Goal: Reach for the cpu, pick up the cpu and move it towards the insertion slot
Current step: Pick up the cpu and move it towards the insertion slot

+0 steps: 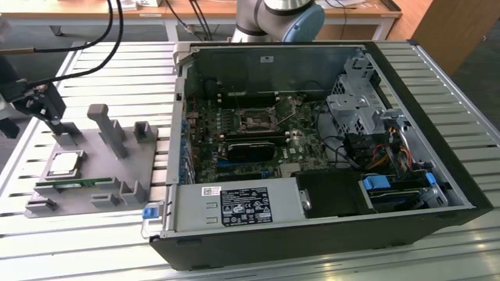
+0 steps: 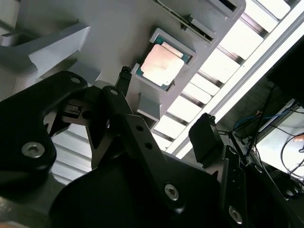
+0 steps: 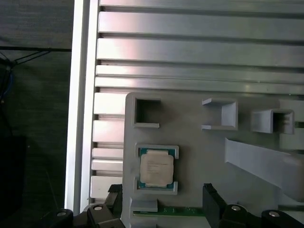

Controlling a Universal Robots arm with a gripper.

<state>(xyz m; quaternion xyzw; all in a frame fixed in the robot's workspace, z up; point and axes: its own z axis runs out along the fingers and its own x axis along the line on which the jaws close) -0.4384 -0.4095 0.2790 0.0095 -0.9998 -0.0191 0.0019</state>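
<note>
1. Clearly, the gripper [image 3: 163, 191] is spread wide and holds nothing; in the first wrist view its black fingers [image 3: 211, 197] stand either side of the cpu, clear of it.
2. The cpu [image 3: 156, 170] lies flat, silver top up, in a square recess of the grey holder [image 3: 199, 156] on the slatted table [image 3: 190, 47].
3. A green memory stick [image 1: 74, 183] lies just beside it on the holder.
4. The insertion slot [image 1: 256, 120] sits on the motherboard inside the open computer case [image 1: 312, 246], well apart from the cpu, toward the exterior view's right.

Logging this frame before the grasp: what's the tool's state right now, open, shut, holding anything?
Tool: open, holding nothing; the cpu lies ungripped in its pocket on the grey tray.
</note>
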